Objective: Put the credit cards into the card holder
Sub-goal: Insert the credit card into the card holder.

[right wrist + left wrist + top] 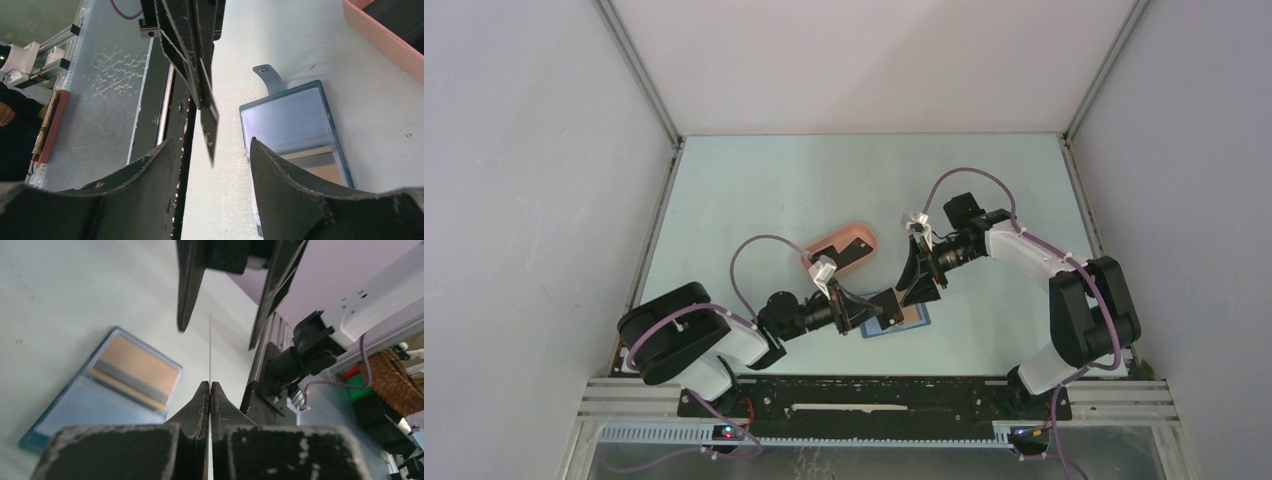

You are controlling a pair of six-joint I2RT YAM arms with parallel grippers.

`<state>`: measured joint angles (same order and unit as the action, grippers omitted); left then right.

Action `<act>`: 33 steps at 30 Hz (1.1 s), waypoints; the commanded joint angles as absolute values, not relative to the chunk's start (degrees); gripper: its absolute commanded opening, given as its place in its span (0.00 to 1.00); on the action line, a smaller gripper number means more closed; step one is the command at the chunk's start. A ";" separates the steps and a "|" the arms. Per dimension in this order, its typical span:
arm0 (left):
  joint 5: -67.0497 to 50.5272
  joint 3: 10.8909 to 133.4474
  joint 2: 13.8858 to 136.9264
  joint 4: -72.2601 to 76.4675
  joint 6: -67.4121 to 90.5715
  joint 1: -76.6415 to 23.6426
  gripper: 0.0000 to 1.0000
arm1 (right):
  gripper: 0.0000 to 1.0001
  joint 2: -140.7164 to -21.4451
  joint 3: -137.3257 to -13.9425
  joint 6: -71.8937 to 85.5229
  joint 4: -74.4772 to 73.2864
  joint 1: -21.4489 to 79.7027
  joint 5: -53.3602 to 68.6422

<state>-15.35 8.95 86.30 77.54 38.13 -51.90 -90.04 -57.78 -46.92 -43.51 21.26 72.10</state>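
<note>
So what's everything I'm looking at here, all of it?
card holder: one, blue, lying open on the table
tan-orange card: one, inside the open card holder
dark card: one, held on edge above the table
tray: one, pink, behind the card holder
dark items: two, inside the tray, too unclear to identify
table: one, pale greenish white, under everything
left pincer: one, black, shut on the dark card
right pincer: one, black, open, fingers either side of the dark card, not touching it
</note>
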 commanded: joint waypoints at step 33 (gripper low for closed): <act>-32.93 11.80 75.95 70.99 36.31 -46.67 0.29 | 0.00 -93.52 -64.14 -53.53 -52.36 30.85 69.17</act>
